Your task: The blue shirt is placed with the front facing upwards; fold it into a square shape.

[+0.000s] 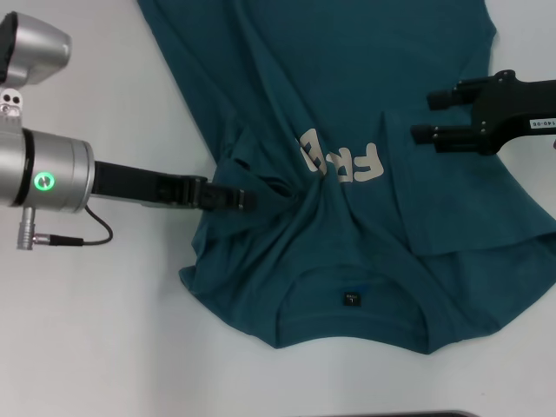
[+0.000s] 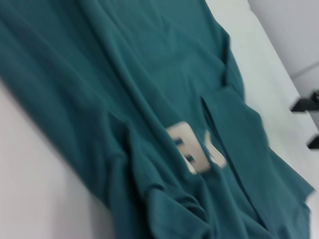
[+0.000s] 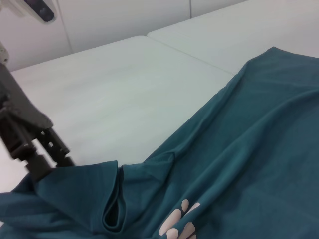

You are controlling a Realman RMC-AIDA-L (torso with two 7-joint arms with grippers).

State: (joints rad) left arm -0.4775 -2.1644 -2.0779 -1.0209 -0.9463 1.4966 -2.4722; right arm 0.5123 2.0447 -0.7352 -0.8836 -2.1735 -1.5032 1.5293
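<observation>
The blue shirt (image 1: 365, 243) lies front up on the white table, its cream letters (image 1: 343, 161) crumpled and its collar with the black label (image 1: 351, 299) nearest me. My left gripper (image 1: 233, 198) is open over a pulled-in bunch of fabric at the shirt's left sleeve side, and folds radiate from the bunch. The right wrist view shows that gripper (image 3: 44, 167) open beside the folded-over sleeve. My right gripper (image 1: 432, 115) hovers open over the shirt's right part, holding nothing. In the left wrist view the shirt (image 2: 149, 89) fills the picture, with the right gripper (image 2: 309, 123) far off.
The bare white table (image 1: 104, 339) stretches left of the shirt and in front of it. A seam between two tabletops (image 3: 189, 55) runs beyond the shirt. The shirt's hem end runs out of the head view at the top.
</observation>
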